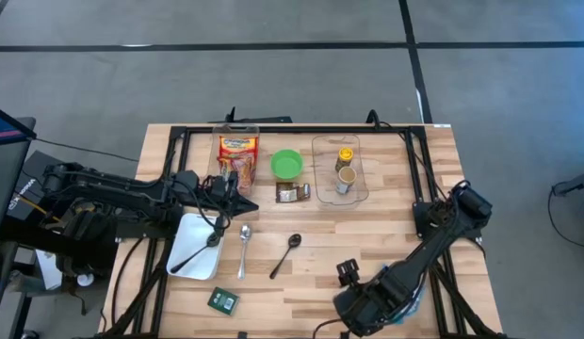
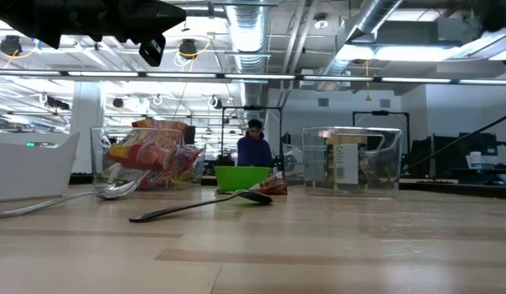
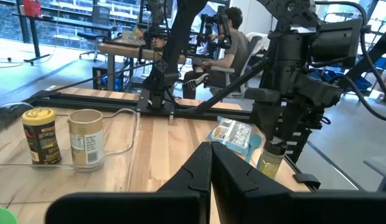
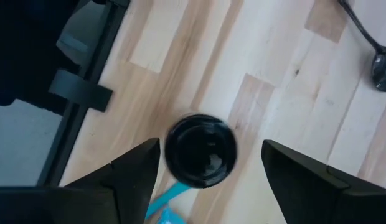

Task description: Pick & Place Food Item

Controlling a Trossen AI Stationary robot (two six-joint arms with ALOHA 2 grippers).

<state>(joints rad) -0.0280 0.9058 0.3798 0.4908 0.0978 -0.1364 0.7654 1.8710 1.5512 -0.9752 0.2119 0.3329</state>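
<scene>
Your left arm reaches in from the left edge of the table, its tool (image 1: 237, 193) near the middle with fingers (image 3: 233, 171) pressed together, holding nothing. Your right arm folds back toward the near right corner, its tool (image 4: 208, 165) pointing straight down, fingers spread wide.

bright overhead lighting, soft shadows, blurred foreground
</scene>
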